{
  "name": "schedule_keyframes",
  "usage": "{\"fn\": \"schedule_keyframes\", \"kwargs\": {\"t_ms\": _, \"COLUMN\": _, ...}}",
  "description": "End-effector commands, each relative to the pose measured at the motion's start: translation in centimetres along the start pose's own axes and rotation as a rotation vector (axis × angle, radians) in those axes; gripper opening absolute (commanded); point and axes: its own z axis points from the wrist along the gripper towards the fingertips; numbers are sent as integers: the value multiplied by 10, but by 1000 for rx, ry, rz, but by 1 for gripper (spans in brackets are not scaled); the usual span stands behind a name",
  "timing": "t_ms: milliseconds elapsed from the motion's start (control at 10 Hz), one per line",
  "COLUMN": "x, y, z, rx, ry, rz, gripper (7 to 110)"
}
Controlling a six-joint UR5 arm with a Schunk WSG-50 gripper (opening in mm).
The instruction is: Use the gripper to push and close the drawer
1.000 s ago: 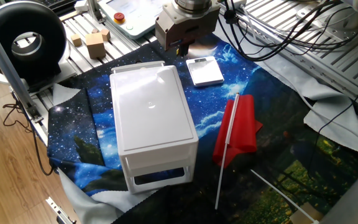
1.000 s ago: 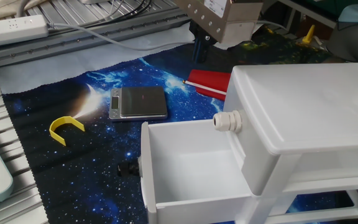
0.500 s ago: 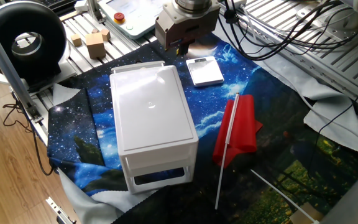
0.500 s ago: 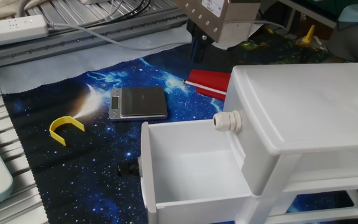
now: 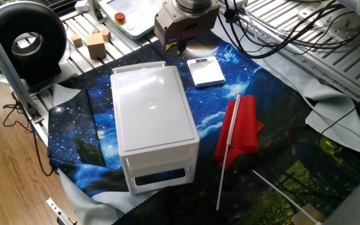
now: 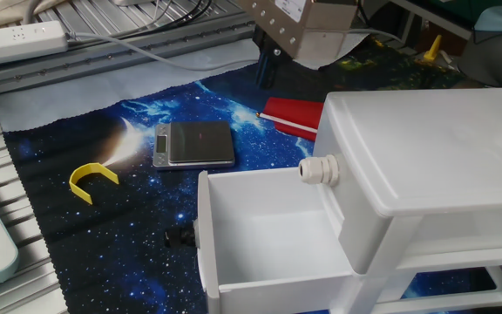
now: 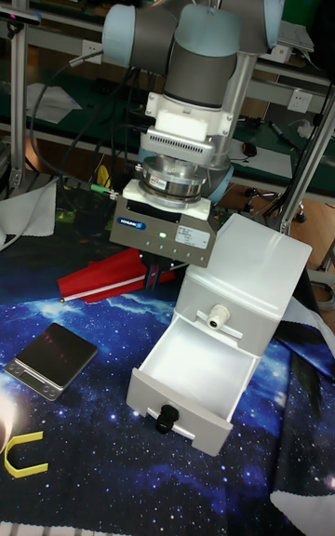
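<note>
My gripper (image 7: 156, 266) hangs above the cloth behind the cabinet (image 7: 244, 289), clear of everything; its black fingertips (image 6: 264, 68) look close together, but I cannot tell whether they are pressed shut or slightly parted. A dark label with pale lettering sits on the gripper body in the tall fixed view, too small for me to read; a green light glows beside it.

The drawer (image 7: 191, 376) stands pulled well out of the cabinet's lower slot, open and white inside, a black knob (image 7: 166, 418) on its front.

A red folded item (image 5: 239, 128) with a white stick lies beside the cabinet. A small flat scale (image 6: 193, 143) rests near the drawer's open end, a yellow curved strip (image 6: 91, 178) farther off.

The table wears a blue starry galaxy cloth (image 5: 274, 103) over ribbed aluminium rails (image 5: 292, 25). Wooden blocks (image 5: 95, 44), a black ring-shaped unit (image 5: 24, 40), a white power strip (image 6: 16, 39) and loose black cables (image 5: 280, 28) ring the workspace; wood floor (image 5: 5, 181) shows at the edge.
</note>
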Motion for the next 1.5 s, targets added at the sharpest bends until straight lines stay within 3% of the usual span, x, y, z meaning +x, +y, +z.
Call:
{"fn": "schedule_keyframes", "kwargs": {"t_ms": 0, "x": -14, "y": 6, "z": -2, "rx": -26, "ry": -54, "rz": 23, "gripper": 7}}
{"fn": "schedule_keyframes", "kwargs": {"t_ms": 100, "x": -19, "y": 15, "z": -2, "rx": -65, "ry": -74, "rz": 38, "gripper": 7}}
{"fn": "schedule_keyframes", "kwargs": {"t_ms": 500, "x": -15, "y": 18, "z": -2, "rx": -74, "ry": -58, "rz": -12, "gripper": 7}}
{"fn": "schedule_keyframes", "kwargs": {"t_ms": 800, "x": -3, "y": 21, "z": -2, "rx": -88, "ry": -12, "rz": -62, "gripper": 7}}
{"fn": "schedule_keyframes", "kwargs": {"t_ms": 900, "x": -7, "y": 18, "z": -7, "rx": -85, "ry": 12, "rz": -72, "gripper": 7}}
{"fn": "schedule_keyframes", "kwargs": {"t_ms": 1100, "x": -36, "y": 10, "z": -25, "rx": -80, "ry": 59, "rz": -84, "gripper": 7}}
{"fn": "schedule_keyframes", "kwargs": {"t_ms": 1400, "x": -59, "y": 27, "z": -17, "rx": -52, "ry": 48, "rz": -70, "gripper": 7}}
